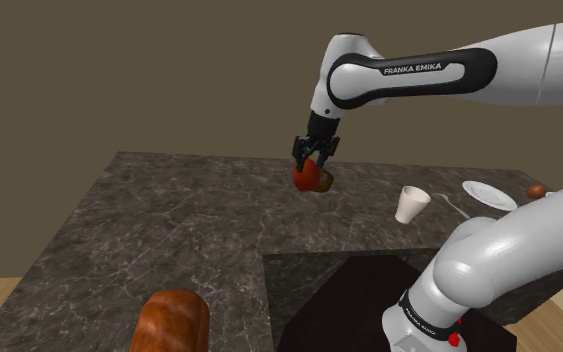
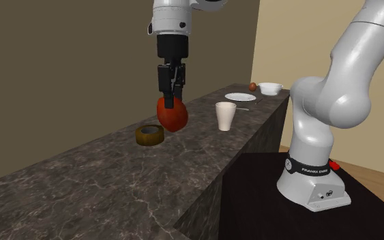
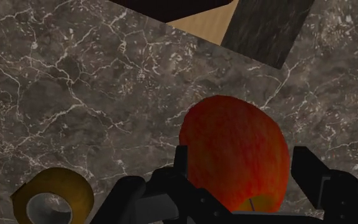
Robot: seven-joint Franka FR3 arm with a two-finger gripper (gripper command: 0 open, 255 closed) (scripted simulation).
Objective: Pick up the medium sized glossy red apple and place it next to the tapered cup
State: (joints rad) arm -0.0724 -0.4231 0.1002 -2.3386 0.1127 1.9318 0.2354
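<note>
the gripper point(image 1: 314, 161) clasps the red apple point(image 1: 312, 180), lifted clear above the marbled counter point(image 1: 169, 220), mid-carry; the next move likely calls for swinging over to the white cup point(image 1: 411, 204), well apart, and lowering just beside it.

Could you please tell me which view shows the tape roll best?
The second exterior view: the tape roll shows nearly whole. The wrist view crops it; in the shoulder view the apple hides most of it.

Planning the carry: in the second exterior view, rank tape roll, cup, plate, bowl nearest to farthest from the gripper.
1. Tape roll, beside the gripper.
2. Cup, farther along the counter.
3. Plate, beyond the cup.
4. Bowl, far end.
</note>
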